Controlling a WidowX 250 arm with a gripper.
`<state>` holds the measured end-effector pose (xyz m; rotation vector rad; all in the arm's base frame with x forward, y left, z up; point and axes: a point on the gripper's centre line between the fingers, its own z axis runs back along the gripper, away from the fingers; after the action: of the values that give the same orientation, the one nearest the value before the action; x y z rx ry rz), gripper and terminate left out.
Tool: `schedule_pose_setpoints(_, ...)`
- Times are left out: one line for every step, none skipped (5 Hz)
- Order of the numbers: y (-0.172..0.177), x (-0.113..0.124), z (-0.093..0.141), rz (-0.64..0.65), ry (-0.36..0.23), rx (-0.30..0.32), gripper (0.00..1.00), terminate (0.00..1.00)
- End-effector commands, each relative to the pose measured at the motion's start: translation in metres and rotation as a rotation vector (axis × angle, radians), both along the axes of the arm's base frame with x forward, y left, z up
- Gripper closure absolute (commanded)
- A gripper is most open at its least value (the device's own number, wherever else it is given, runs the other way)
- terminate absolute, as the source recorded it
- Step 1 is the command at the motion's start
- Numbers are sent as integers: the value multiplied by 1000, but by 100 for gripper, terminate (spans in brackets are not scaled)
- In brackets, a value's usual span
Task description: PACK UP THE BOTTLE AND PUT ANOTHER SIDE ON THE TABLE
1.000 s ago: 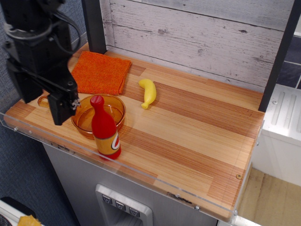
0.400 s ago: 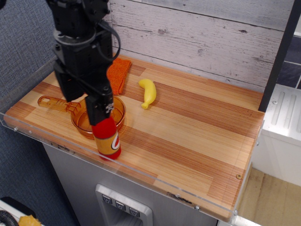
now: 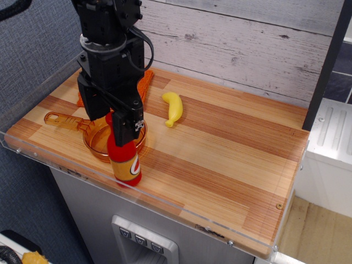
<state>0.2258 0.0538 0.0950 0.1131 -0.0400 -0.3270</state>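
Observation.image is showing the gripper [image 3: 118, 127] hanging directly over the bottle [image 3: 124, 161], its black body covering the cap and neck. A second ago it was standing well to the left, beside the amber bowl's handle; less than half a second ago it was already arriving above the cap, and now it is sitting a little further right and lower over the bottle's shoulder. The bottle itself is standing upright in the same spot as before, near the front acrylic edge of the table [image 3: 231, 159], touching or just in front of the amber bowl [image 3: 99, 144].

The fingers are still spread and not yet pressing on the neck.

The shift is suggesting that the approach is nearly finished and the grasp is about to be made, so the task is judged to be in its early part: nothing is lifted yet. The next move is probably calling for a firm closure on the narrow neck, then a lift clear of the bowl rim before carrying the bottle toward the open planks on the right, past the banana [image 3: 173, 108]. The orange cloth [image 3: 144, 83] is lying behind the arm.
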Motion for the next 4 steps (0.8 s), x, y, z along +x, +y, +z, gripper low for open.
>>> schedule_pose_setpoints(0, 6, 5, 11, -39, -7, 100, 0)
schedule_pose_setpoints(0, 5, 6, 16, -41, -9, 100, 0)
schedule_pose_setpoints(-4, 8, 8, 46, -9, 28, 100, 0)
schedule_pose_setpoints(-11, 21, 17, 60, 7, 31, 100, 0)
